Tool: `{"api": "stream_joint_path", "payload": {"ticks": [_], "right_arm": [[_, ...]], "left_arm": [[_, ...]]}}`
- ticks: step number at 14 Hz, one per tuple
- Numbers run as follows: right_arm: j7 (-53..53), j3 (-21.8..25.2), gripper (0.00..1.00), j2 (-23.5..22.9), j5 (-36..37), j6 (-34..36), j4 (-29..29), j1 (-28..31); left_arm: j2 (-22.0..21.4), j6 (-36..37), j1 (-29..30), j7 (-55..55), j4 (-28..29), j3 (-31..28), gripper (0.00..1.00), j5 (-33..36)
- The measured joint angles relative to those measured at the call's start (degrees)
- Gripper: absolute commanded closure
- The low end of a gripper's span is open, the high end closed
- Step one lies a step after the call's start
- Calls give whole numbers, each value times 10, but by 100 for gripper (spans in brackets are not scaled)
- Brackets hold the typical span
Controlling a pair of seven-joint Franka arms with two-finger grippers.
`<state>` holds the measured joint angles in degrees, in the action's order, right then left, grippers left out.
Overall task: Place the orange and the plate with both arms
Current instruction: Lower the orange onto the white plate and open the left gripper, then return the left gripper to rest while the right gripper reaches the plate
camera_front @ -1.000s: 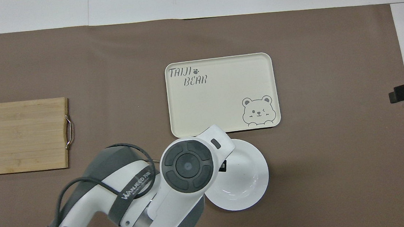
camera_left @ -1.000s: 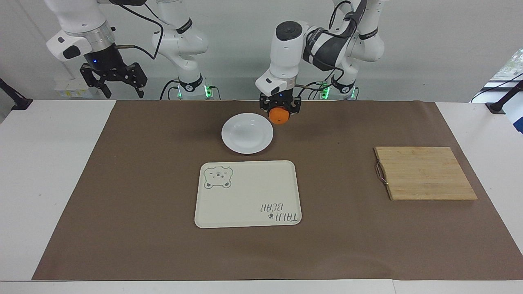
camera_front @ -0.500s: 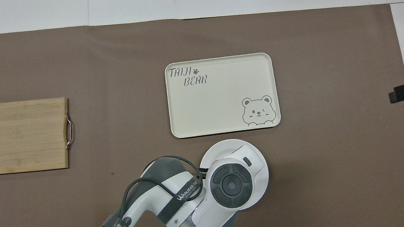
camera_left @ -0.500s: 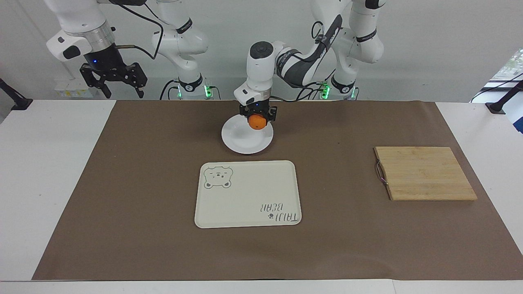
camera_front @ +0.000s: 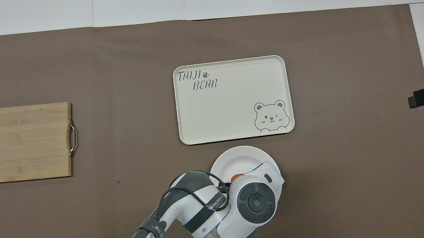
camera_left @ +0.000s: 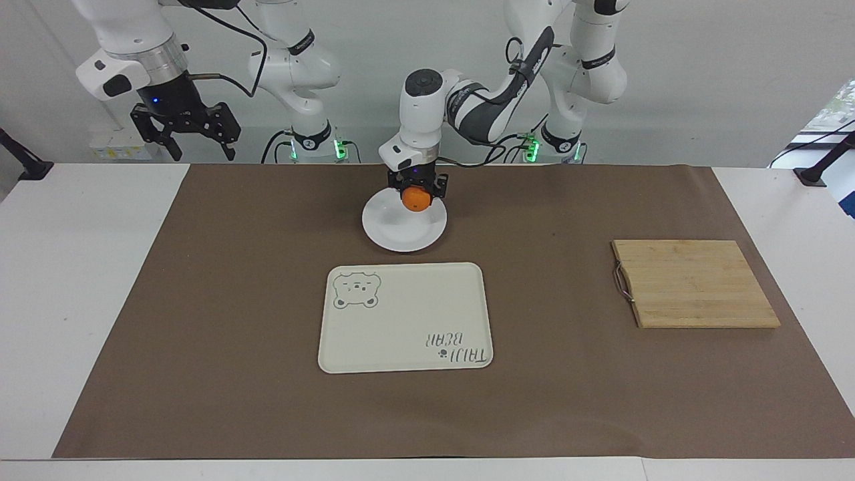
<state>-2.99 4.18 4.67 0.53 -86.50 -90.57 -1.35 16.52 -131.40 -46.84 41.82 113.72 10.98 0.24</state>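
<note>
One camera sits high across the table, looking back at the two arms, whose bases stand at the top of its view; it takes in the whole brown mat (camera_left: pixel 200 300), from the tray (camera_left: pixel 401 321) to the cutting board (camera_left: pixel 695 284). The other hangs high above the robots' end, looking forward and steeply down; it sits closer, so the mat (camera_front: pixel 347 84) fills its frame; it shares the tray (camera_front: pixel 233 101), the cutting board (camera_front: pixel 18 143) and the plate (camera_front: pixel 238 157) with the first, turned half round, the board swapping ends.
</note>
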Motion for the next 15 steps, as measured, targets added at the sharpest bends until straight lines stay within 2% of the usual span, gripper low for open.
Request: {"api": "stream_joint_path", "payload": {"ticks": [1,3,5,8,11,15], "right_arm": [[0,0,0,0,0,0,0,0],[0,0,0,0,0,0,0,0],[0,0,0,0,0,0,0,0],[0,0,0,0,0,1,0,0],[0,0,0,0,0,2,0,0],[0,0,0,0,0,2,0,0]], "left_arm": [[11,-14,-4,5,0,0,100,3],[28,-59,-5,7,5,-1,1,6],[29,-85,-5,8,9,-3,0,6],[25,-80,-3,10,7,-7,0,6],[-8,-51,16,9,4,-11,0,6],[-56,21,76,7,-12,-14,0,6]]}}
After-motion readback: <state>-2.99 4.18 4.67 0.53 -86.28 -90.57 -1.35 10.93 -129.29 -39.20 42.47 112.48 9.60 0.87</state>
